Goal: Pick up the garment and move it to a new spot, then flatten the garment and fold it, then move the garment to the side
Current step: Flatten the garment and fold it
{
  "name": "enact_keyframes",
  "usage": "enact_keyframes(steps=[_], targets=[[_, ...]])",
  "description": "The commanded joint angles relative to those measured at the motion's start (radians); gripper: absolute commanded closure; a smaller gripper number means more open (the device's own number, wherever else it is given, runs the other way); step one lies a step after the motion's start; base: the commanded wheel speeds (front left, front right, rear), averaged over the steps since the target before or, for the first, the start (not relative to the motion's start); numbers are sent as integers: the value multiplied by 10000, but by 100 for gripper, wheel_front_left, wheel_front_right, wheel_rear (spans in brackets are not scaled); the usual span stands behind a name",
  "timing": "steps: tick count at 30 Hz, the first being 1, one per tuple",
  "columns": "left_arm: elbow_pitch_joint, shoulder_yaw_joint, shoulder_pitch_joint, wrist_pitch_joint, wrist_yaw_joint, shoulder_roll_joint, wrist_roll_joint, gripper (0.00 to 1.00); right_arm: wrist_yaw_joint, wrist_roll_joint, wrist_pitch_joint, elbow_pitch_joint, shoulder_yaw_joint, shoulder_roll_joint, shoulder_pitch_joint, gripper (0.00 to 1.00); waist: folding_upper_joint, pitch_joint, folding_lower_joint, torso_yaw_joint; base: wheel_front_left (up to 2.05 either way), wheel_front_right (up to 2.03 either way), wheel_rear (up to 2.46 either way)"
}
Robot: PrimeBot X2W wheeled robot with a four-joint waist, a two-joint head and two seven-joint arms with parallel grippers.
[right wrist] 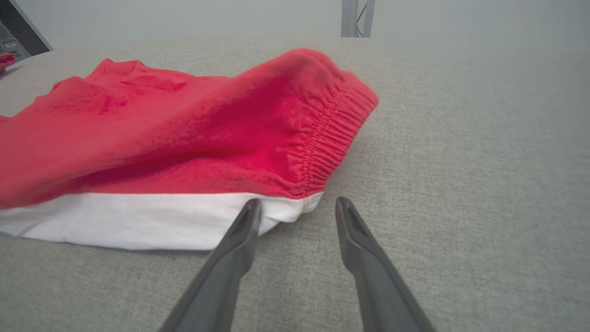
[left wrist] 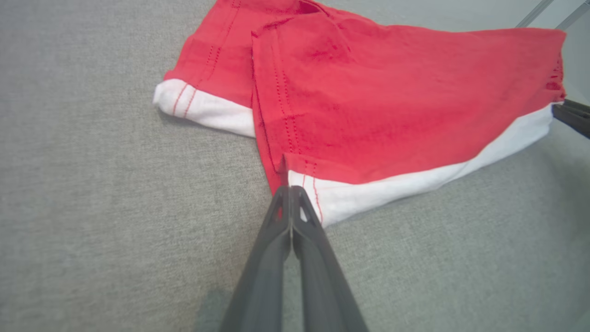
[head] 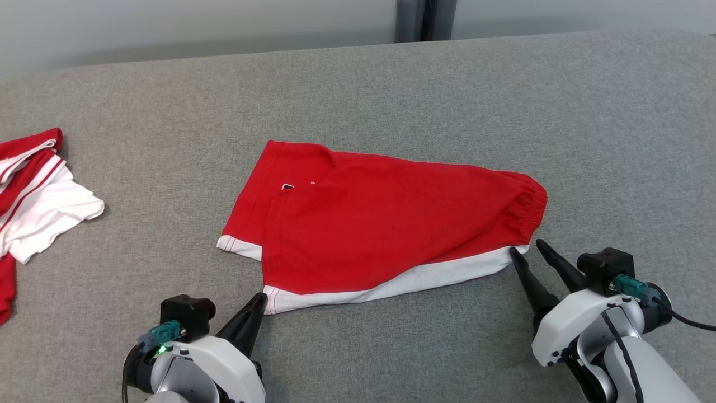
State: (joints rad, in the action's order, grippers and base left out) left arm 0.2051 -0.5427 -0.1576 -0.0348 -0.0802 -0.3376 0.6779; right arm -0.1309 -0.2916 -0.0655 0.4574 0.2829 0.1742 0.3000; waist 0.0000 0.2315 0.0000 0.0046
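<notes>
left end effector (left wrist: 290,189) pinches a red shorts (head: 386,224) corner — right end effector (right wrist: 297,203) spread beside the waistband (right wrist: 332,133).

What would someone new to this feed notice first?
The red shorts with a white hem, spread in the middle of the grey surface. Next, the left gripper shut on the hem's near left corner, and the right gripper open at the near right corner by the waistband. A second red-and-white garment lies crumpled at the far left.

red shorts (head: 380,218) w/ white hem band, grey surface (head: 447,84), other garment (head: 33,196) red-white striped.
</notes>
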Motion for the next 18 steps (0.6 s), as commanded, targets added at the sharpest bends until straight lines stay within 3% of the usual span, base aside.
enact_keyframes(steps=[1, 10, 18], targets=[[-60, 33, -219, 80, -33, -38, -33, 100, 3, -80, -123, 76, 68, 89, 119, 100, 0, 7, 0, 9, 0, 0, 0], [-584, 190, -226, 457, -209, -130, -164, 100, 3, -444, -615, -283, 152, 261, 110, 100, 0, -29, 0, -55, 0, 0, 0], [-2119, 624, -555, 1004, -745, -383, -613, 100, 3, -262, -669, -2189, -706, 228, -281, 100, 0, -206, 0, -136, 0, 0, 0]])
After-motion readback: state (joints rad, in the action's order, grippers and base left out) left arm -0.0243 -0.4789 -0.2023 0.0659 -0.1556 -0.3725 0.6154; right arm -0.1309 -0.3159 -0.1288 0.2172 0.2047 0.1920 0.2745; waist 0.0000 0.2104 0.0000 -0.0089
